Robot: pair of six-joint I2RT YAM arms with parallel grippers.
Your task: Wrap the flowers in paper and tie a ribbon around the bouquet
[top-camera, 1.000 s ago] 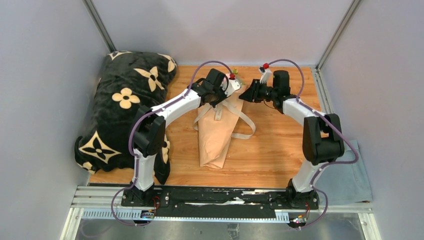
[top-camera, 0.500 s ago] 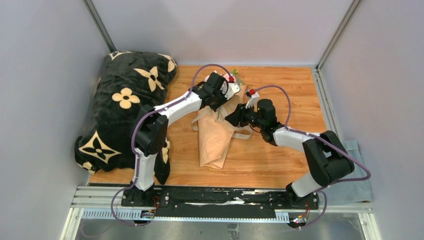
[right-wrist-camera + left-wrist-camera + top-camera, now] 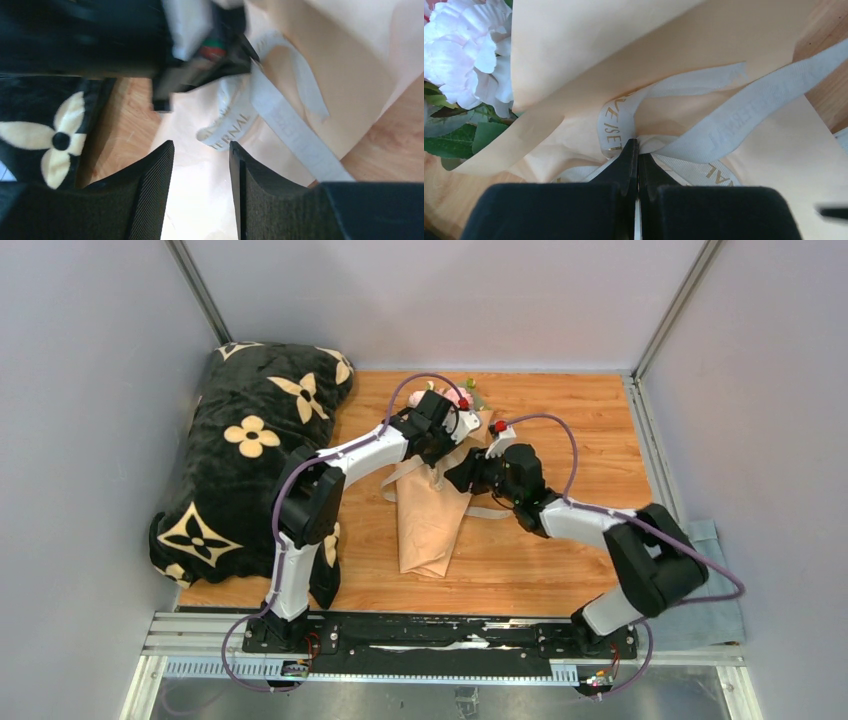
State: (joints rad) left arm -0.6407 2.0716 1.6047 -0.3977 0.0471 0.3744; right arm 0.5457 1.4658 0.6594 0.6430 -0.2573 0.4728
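- Pinching ribbon (image 3: 744,107) at knot, L gripper (image 3: 638,145) is clamped shut.
- R gripper (image 3: 201,145) is held open, empty, near ribbon loop.
- Bouquet (image 3: 430,515) is laid on table (image 3: 560,410).

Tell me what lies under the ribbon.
The peach paper lies directly under the ribbon. The flowers show at the wrap's open end; their stems inside are covered.

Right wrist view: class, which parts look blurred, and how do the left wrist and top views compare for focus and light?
Right wrist view: the left gripper at the top is smeared, while the ribbon lettering and the ribbed pads of the right gripper read sharp. Left wrist view: ribbon print crisp, the flowers washed out pale at the left edge. Top view: evenly lit, sharp, soft shadows.
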